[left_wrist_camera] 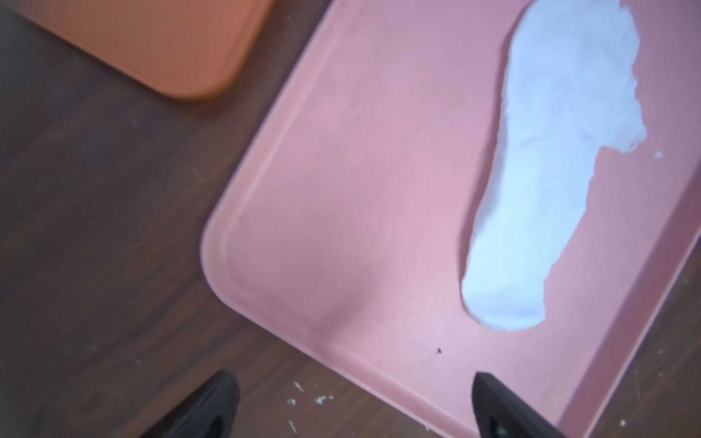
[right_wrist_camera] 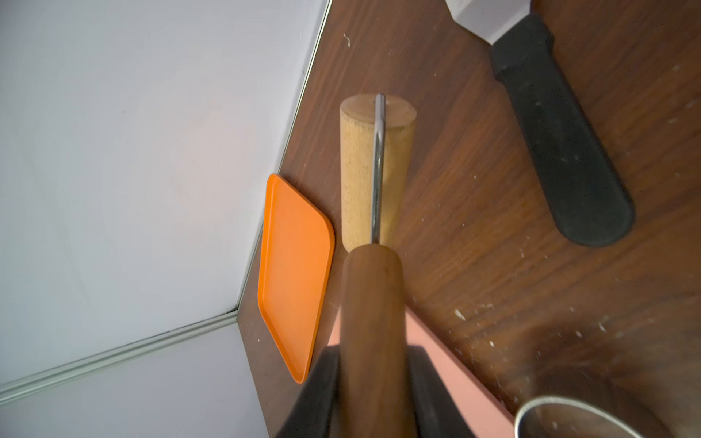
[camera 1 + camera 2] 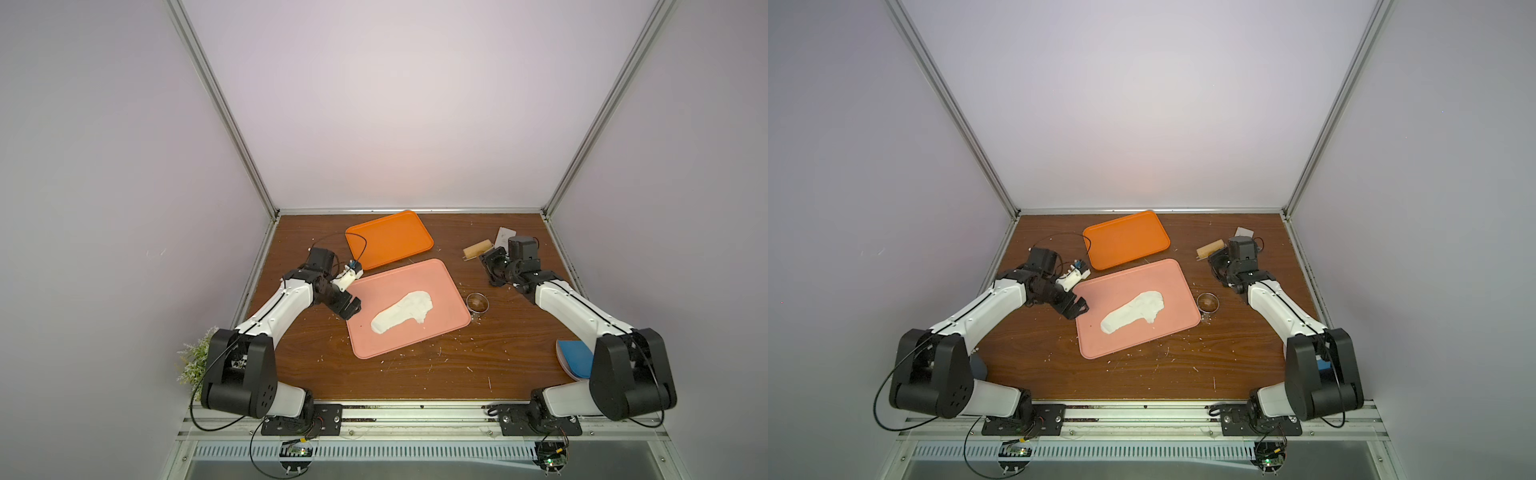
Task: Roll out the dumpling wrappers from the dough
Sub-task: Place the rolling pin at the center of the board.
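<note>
Worktop [image 3: 415, 374] carries pink tray [image 3: 432, 282]; dough [image 3: 401, 318] flat at tray centre in both top views. Only right wrist view shows right pincer [image 2: 373, 398] clamped on rolling pin [image 2: 356, 182] handle; top views hide that. Left wrist view: left pincer [image 1: 352, 383] tips wide apart over tray corner, dough near, not touching; dough well apart from right pincer.

Brown wood-grain desk [image 3: 415, 374], flecked with white crumbs [image 3: 475, 320]. Orange tray [image 3: 388, 239] lies at the far edge, pink tray [image 3: 415, 282] near it at centre, metal ring cutter [image 3: 477, 302] just beside the pink tray's right edge, and black-handled scraper [image 2: 561, 151] at far right.
</note>
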You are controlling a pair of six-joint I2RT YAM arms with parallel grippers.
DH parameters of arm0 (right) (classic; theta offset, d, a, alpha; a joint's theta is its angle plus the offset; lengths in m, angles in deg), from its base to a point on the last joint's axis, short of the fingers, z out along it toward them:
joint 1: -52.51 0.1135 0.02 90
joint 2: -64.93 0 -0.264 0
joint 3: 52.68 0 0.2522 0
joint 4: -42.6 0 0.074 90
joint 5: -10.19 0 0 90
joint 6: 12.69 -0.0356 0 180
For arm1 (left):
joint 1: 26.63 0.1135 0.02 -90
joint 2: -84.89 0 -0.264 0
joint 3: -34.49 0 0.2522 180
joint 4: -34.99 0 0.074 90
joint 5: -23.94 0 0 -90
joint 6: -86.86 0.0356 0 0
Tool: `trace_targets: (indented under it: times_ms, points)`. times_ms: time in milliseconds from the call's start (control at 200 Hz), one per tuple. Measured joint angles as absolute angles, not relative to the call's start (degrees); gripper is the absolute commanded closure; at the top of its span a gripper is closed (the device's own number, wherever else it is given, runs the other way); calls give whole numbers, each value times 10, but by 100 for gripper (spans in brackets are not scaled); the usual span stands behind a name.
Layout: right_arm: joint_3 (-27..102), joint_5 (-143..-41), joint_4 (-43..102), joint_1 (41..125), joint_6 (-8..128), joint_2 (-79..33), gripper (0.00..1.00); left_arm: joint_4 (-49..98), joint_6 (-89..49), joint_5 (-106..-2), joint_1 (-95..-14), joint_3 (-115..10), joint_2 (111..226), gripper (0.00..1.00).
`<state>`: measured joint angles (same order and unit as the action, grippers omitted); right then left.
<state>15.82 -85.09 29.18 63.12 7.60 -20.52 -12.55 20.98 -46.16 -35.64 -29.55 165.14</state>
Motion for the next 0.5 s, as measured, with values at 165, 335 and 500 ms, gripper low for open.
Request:
trace_targets:
  times_ms: [165,335,500]
  points:
    - [238,-867,352,619,60,-333,100,-98,193,-458,-356,-218,1595,0]
    - [276,-882,423,618,30,-421,100,-65,189,-473,-356,-209,1565,0]
    - [292,-903,471,618,8,-467,87,-51,188,-483,-356,-205,1567,0]
